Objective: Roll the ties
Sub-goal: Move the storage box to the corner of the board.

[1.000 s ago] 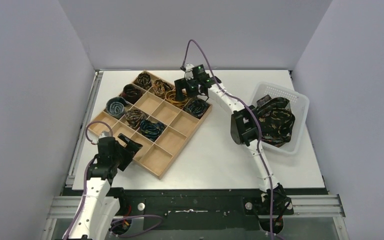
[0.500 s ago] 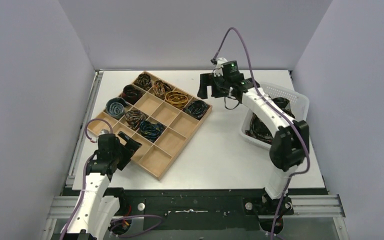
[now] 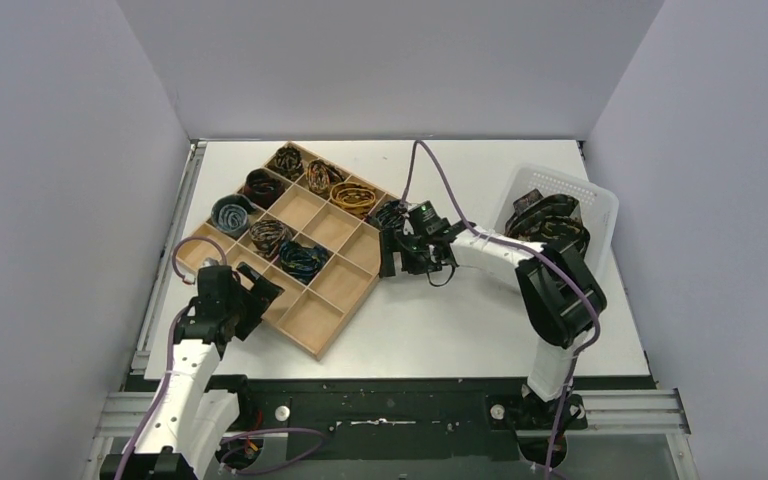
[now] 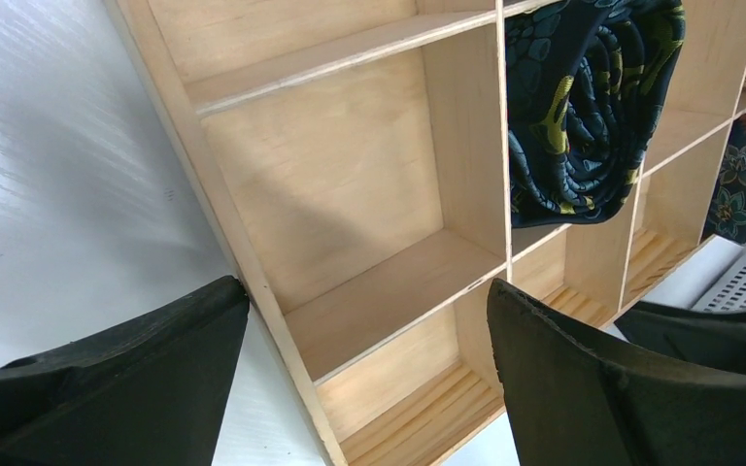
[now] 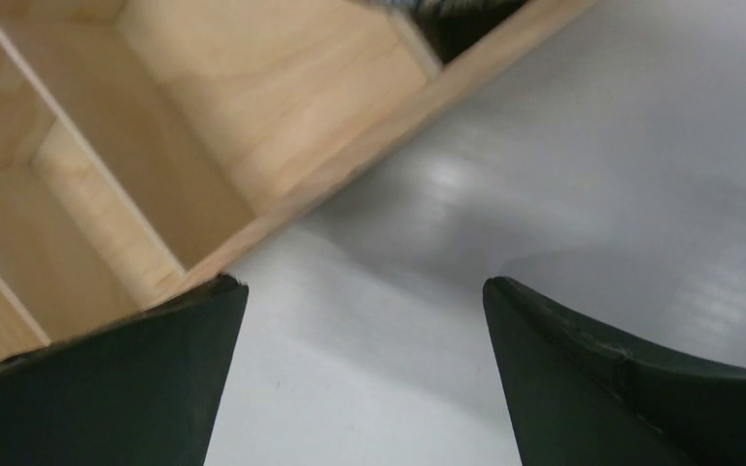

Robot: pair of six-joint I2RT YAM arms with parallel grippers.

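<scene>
Several rolled ties sit as coils in the wooden grid tray (image 3: 328, 335), among them a gold one (image 3: 353, 197) and a dark blue-green one (image 3: 303, 260). That blue-green coil (image 4: 583, 97) fills a cell in the left wrist view. A loose heap of ties (image 3: 552, 228) lies in the white basket (image 3: 600, 205). My left gripper (image 3: 260, 295) hangs open over the tray's near-left edge, empty (image 4: 364, 291). Low over the table beside the tray's right edge, my right gripper (image 3: 400, 265) is open and holds nothing (image 5: 359, 286).
Bare cells of the tray (image 4: 350, 194) lie under the left gripper. The tray's outer wall (image 5: 350, 184) runs just left of the right gripper, with white tabletop (image 5: 544, 146) beneath it. A grey wall stands on each side.
The right arm has swung from the back of the table, past the basket, down beside the tray's right edge. The left arm has stayed in place.
</scene>
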